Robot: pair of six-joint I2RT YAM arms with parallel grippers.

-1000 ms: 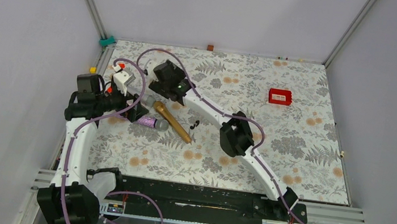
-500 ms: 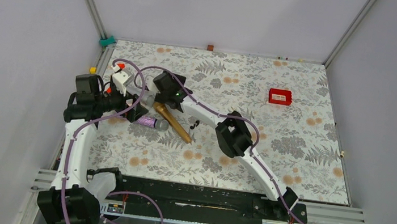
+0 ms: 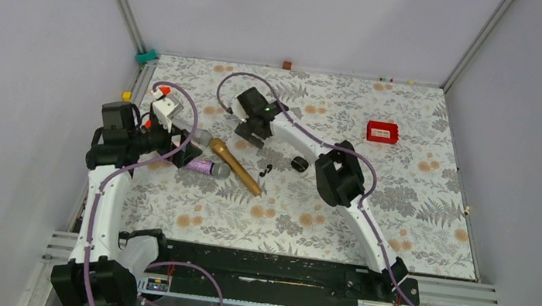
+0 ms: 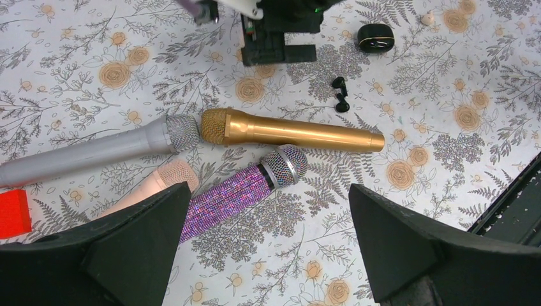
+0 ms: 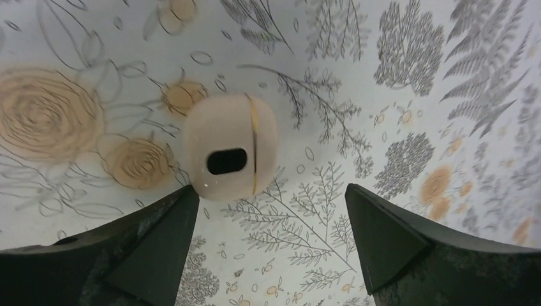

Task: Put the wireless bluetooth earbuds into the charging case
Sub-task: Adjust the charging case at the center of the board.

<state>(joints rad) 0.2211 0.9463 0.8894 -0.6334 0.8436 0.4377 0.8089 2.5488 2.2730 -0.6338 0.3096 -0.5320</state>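
Two tiny black earbuds [image 3: 265,170] [image 4: 340,93] lie on the floral mat just beyond the gold microphone. Further right sits the glossy black charging case [image 3: 298,163] [image 4: 375,37], closed. My right gripper [image 3: 249,131] [image 5: 270,191] hovers low behind the earbuds, open and holding nothing. A cream-pink rounded object [image 5: 229,153] rests just ahead of its left fingertip. To the left, my left gripper [image 3: 187,152] [image 4: 268,210] stands wide open over the microphones, well short of the earbuds.
Gold [image 4: 293,132], glittery purple [image 4: 236,194], silver [image 4: 96,156] and pale pink [image 4: 156,182] microphones lie bunched on the left. A red box [image 3: 382,131] sits at the far right. A white and orange block [image 3: 165,109] is at the left edge.
My right arm has swung to the right and further back, away from the microphone heads. The black case, covered by the arm before, is now exposed. The left arm has held still.
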